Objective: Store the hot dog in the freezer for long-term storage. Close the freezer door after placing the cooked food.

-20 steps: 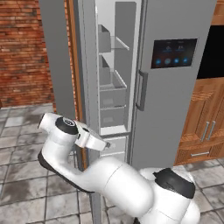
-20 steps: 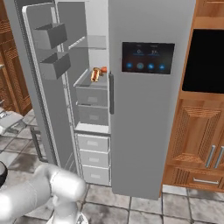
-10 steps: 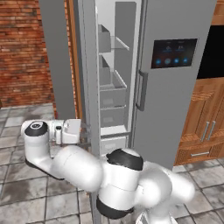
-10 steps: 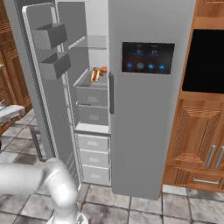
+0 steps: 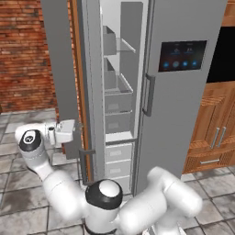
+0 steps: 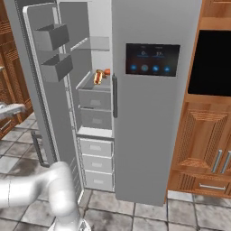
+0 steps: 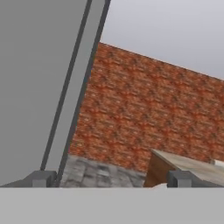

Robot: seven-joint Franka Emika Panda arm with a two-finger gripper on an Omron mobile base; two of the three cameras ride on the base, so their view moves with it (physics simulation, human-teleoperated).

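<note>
The hot dog [image 6: 98, 77] lies inside the freezer [image 6: 92, 97] on top of a grey drawer, beside a round orange-red food item [image 6: 107, 72]. The freezer door [image 6: 54, 117] stands wide open, its inner bins facing the compartment; the left base view shows it nearly edge-on [image 5: 89, 92]. My gripper [image 5: 68, 131] hangs open and empty above counter height, left of the door on its outer side, and it also pokes in at the left edge of the right base view [image 6: 11, 109]. In the hand view the door's grey outer face [image 7: 30, 87] lies left of the gripper [image 7: 112, 179].
The door's vertical bar handle [image 6: 38, 149] ends low near my arm. The fridge door with the black display [image 6: 151, 58] is shut on the right. Wooden cabinets [image 6: 212, 144] stand further right. A brick wall [image 5: 23, 55] and a wooden counter [image 7: 188, 168] lie to the left.
My arm has swung left, carrying the gripper from the front of the open door to its outer side. The hot dog and the door have not moved.
</note>
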